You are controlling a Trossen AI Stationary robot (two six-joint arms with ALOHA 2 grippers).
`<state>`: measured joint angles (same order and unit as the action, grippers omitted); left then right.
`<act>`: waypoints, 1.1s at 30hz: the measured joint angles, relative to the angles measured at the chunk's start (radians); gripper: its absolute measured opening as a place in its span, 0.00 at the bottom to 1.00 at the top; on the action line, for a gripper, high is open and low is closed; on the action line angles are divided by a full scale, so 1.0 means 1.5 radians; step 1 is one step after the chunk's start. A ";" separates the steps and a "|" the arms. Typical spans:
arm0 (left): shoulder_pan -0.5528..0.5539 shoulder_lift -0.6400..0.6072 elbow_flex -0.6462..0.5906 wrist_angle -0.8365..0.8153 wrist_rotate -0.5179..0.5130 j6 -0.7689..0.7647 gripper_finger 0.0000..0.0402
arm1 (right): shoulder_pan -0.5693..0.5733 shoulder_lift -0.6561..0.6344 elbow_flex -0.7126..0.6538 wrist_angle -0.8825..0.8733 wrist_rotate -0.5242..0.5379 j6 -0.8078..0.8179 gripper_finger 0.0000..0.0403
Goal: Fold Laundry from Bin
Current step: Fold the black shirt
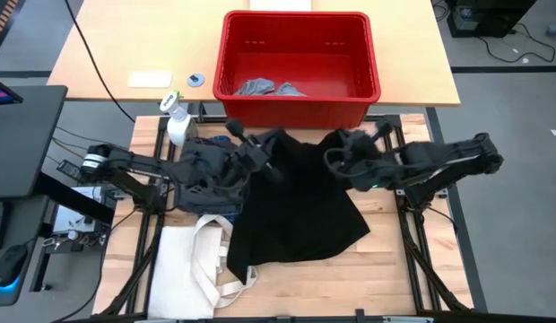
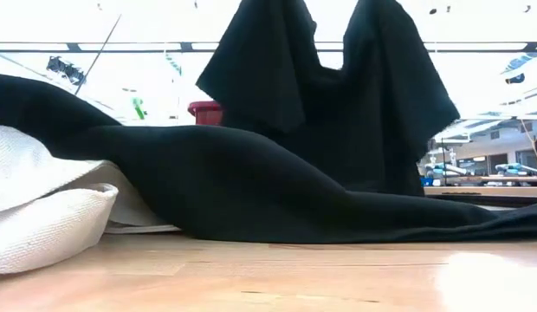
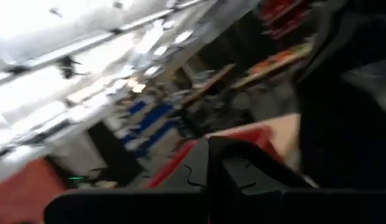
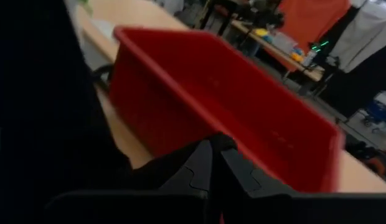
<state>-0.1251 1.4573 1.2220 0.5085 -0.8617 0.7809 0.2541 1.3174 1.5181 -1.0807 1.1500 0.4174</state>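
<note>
Cream canvas at the far left: a tote bag (image 1: 190,262) lies flat on the near part of the wooden desk (image 1: 386,260), its long handles looping toward the black cloth. In the low view the same bag (image 2: 43,212) bulks up in the foreground, partly under the dark fabric.

Behind the bag, a white spray bottle (image 1: 177,121) with a green nozzle stands at the desk's back edge. Beside it, a heap of dark grey and bluish garments (image 1: 202,184) sits under the left arm.

Left pincer (image 1: 235,132): raised, just in front of the red bin, closed on the upper left corner of the large black piece (image 1: 300,202). In its own wrist view the two fingers (image 3: 199,171) meet with no gap between them.

The black piece hangs from two points. In the low view it (image 2: 329,113) rises in two peaks with a dip between, and its lower part trails down and spreads over the desk toward the camera, stopping short of the near edge in the high view.

Right pincer (image 1: 350,141): raised at about the same height, closed on the other upper corner of the black piece. Its wrist view shows the fingers (image 4: 202,165) pressed together, black cloth filling one side of the picture.

The red bin (image 1: 298,109) stands behind both pincers on a lighter desk top, slotted upper walls visible (image 4: 230,118). Inside it, small light grey pieces (image 1: 260,88) lie on the floor of the tub.
</note>
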 joint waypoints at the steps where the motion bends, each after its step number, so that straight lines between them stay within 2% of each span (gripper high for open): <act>1: 0.008 -0.004 -0.016 -0.007 0.012 -0.026 0.03 | -0.003 0.000 -0.024 0.028 -0.014 -0.008 0.06; 6: 0.034 -0.009 -0.063 -0.048 0.088 -0.129 0.03 | -0.020 -0.003 -0.123 0.169 -0.089 -0.067 0.06; 9: 0.030 -0.009 -0.077 -0.086 0.140 -0.181 0.03 | -0.024 -0.003 -0.162 0.218 -0.104 -0.087 0.06; 17: 0.016 -0.009 -0.121 -0.112 0.149 -0.216 0.03 | -0.033 -0.003 -0.277 0.255 -0.014 -0.070 0.06; 22: 0.044 -0.008 -0.123 -0.105 0.148 -0.188 0.03 | -0.068 -0.003 -0.316 0.277 0.051 -0.071 0.06; 24: 0.062 -0.008 -0.123 -0.091 0.148 -0.177 0.03 | -0.086 -0.003 -0.319 0.277 0.057 -0.071 0.06; 33: 0.121 -0.008 -0.123 -0.082 0.147 -0.186 0.03 | -0.149 -0.003 -0.319 0.349 -0.066 -0.134 0.06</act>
<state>0.0564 1.4452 1.0374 0.3848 -0.6415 0.5013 0.0309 1.3132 1.0401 -0.5573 1.0511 0.2157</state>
